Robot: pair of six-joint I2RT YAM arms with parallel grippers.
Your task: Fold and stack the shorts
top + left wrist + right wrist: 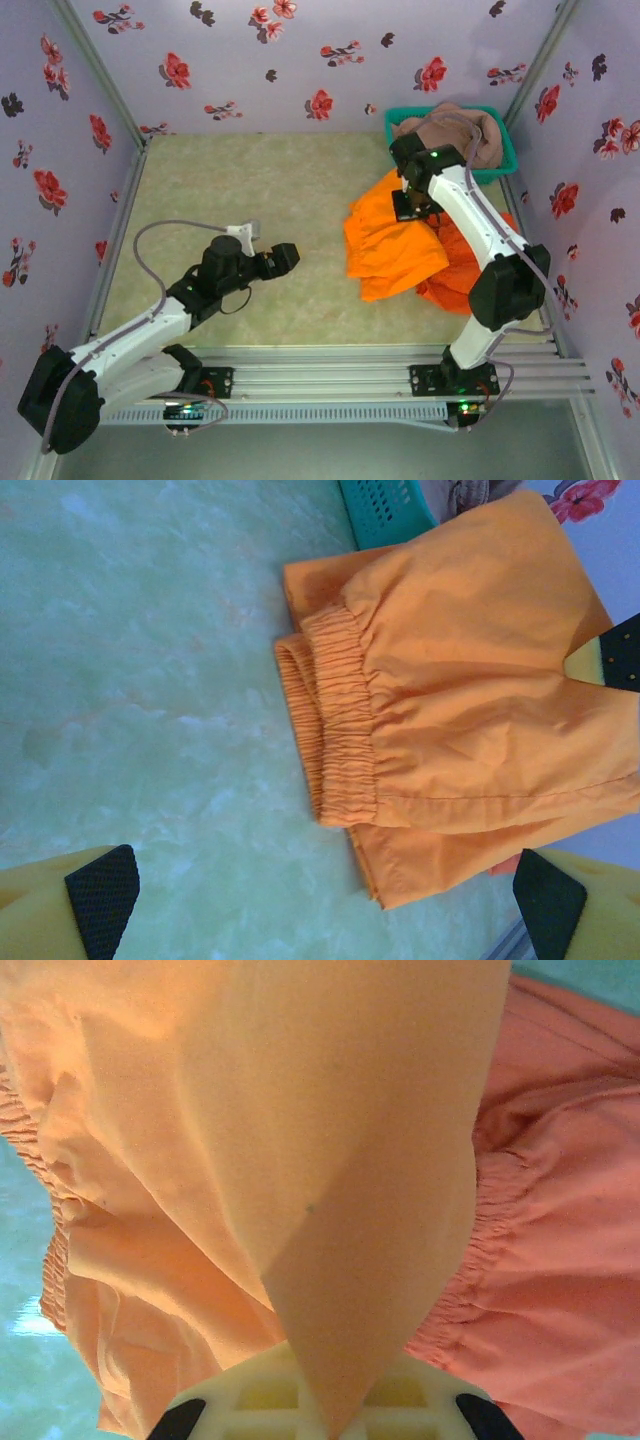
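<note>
Because the right claw pinches only a peak of the upper orange shorts, cloth could slip free or drag the second orange pair lying against it. The left claw hangs spread above the desk. Both pairs lie right of centre, the upper pair's waistband facing the left arm, running near-to-far.

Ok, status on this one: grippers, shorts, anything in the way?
Left gripper open, off to the side. Right gripper shut on top orange shorts, fabric pinched up. Pink-brown shorts in teal basket. Nothing blocking.
</note>
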